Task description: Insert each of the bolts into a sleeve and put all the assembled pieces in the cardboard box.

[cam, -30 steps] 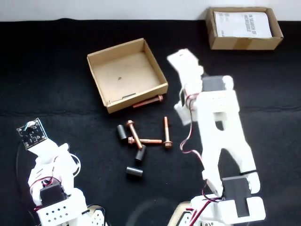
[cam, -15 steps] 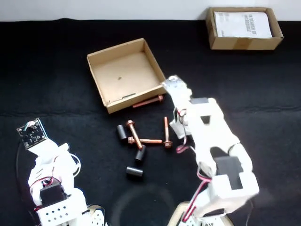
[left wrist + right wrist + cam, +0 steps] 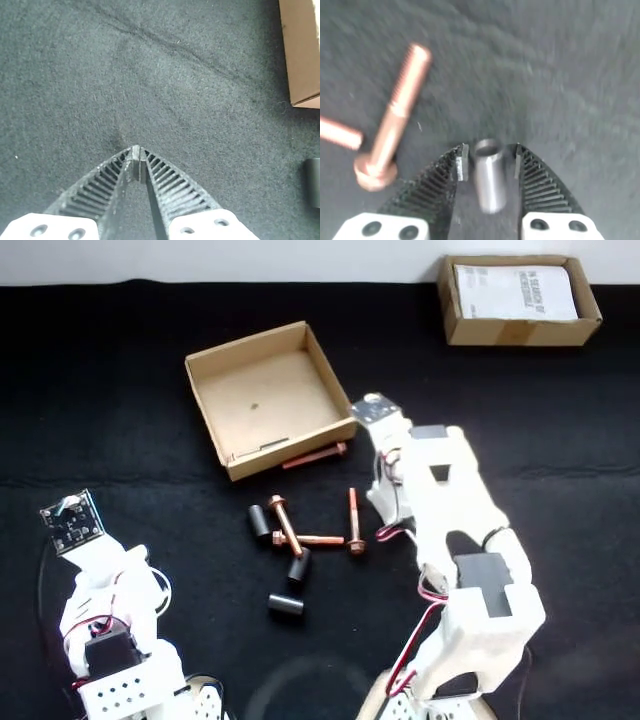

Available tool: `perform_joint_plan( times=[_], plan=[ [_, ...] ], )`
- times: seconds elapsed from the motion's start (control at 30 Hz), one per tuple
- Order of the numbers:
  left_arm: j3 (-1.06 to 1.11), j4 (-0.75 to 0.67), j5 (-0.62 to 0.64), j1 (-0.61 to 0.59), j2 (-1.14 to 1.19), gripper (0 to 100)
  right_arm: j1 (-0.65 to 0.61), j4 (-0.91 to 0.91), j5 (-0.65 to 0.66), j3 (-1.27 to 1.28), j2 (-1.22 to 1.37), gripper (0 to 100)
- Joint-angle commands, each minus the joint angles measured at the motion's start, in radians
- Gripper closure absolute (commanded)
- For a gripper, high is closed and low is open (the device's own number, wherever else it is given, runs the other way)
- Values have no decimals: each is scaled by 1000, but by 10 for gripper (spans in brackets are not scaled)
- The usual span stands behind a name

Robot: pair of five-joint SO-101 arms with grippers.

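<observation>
Right pincer (image 3: 488, 156) is open around a dark sleeve (image 3: 488, 177), long axis along the fingers (image 3: 442, 187), open end facing away from the wrist.

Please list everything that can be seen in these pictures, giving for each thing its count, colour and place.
box: one, brown, open, upper middle of the table.
second box: one, brown, far right corner, white sheet inside.
bolts: four, copper; three mid-table, one against the box.
sleeves: three, black, lying by the bolts.
other sleeve: one, dark, between the right gripper's open jaws.
table: one, black cloth.
arms: two, white, near edge.
left gripper: black, shut, over cloth.
right gripper: black, beside a bolt.
</observation>
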Motion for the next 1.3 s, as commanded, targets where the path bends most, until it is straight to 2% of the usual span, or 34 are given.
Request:
perform_joint_plan(
  times=[0.0, 0.17, 0.43, 0.6, 0.7, 0.73, 0.93, 1.07, 1.27],
  plan=[
    [16, -2, -3, 16, -7, 962, 41, 61, 15, -30, 1, 854],
    [16, -3, -3, 16, -7, 962, 41, 84, 21, 4, 5, 854],
    [16, -3, -3, 16, -7, 962, 13, -19, 58, 7, 25, 912],
    [16, -3, -3, 16, -7, 962, 10, -22, 58, -7, 108, 923],
    [16, -3, -3, 16, -7, 962, 10, -19, 58, -44, 113, 997],
    [16, -3, -3, 16, -7, 962, 12, -18, 60, -51, 113, 987],
    [16, 3, -5, 18, -5, 962, 48, 179, 51, -217, -4, 991],
    [16, 52, -117, 31, -4, 965, 102, 302, 51, -360, -183, 991],
    [8, 60, -121, 87, -4, 972, 150, 518, 49, -463, -510, 991]
  ],
)
